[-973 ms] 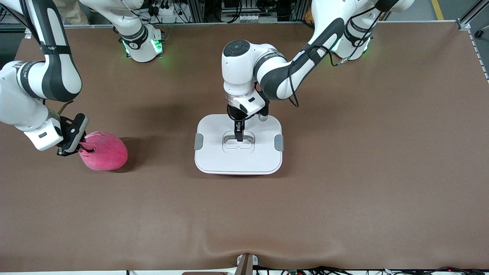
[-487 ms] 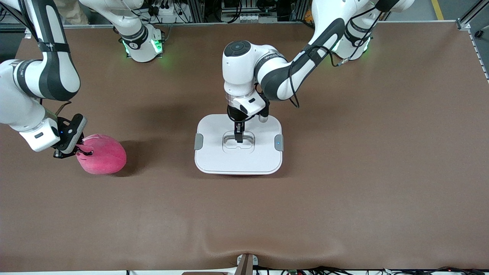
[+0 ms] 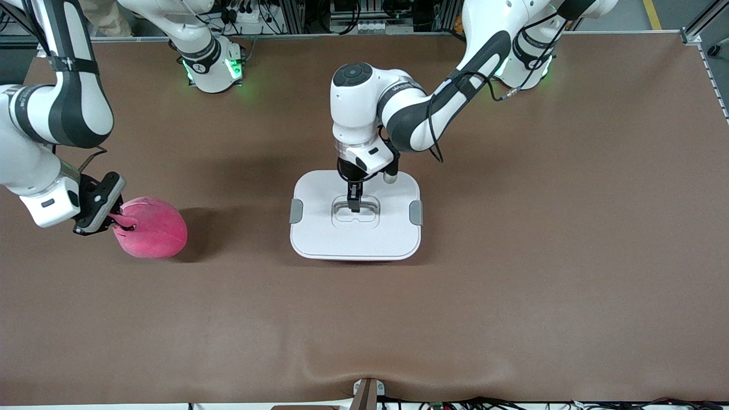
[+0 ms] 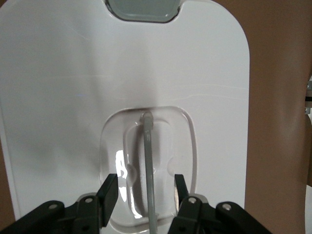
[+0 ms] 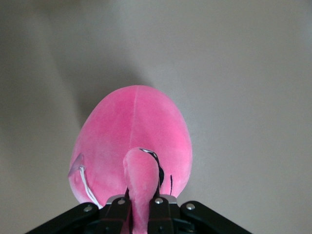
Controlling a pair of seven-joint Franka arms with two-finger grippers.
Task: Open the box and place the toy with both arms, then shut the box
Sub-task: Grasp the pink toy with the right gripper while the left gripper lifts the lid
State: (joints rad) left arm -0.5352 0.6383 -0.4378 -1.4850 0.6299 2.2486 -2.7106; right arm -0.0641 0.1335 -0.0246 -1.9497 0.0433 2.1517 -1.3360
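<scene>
The box [image 3: 319, 230] stands mid-table with its white lid on and a grey clip [image 3: 295, 210] at each end. My left gripper [image 3: 354, 204] reaches down into the lid's recessed centre. In the left wrist view it [image 4: 145, 187] is open, a finger on each side of the thin grey handle [image 4: 148, 165] without touching it. The hot-pink toy [image 3: 154, 230] is at the right arm's end of the table, held well above the tabletop. My right gripper [image 3: 117, 221] is shut on a soft protruding part of the toy [image 5: 134, 131]; the right wrist view shows the pink plush pinched between its fingers [image 5: 141, 207].
Brown table cover [image 3: 512, 256] spreads out around the box. Both green-lit arm bases [image 3: 213, 68] stand along the table's edge farthest from the camera. A small bracket [image 3: 367, 390] sits at the nearest edge.
The right gripper and the toy have risen slightly. The left gripper's fingers have narrowed a little around the handle.
</scene>
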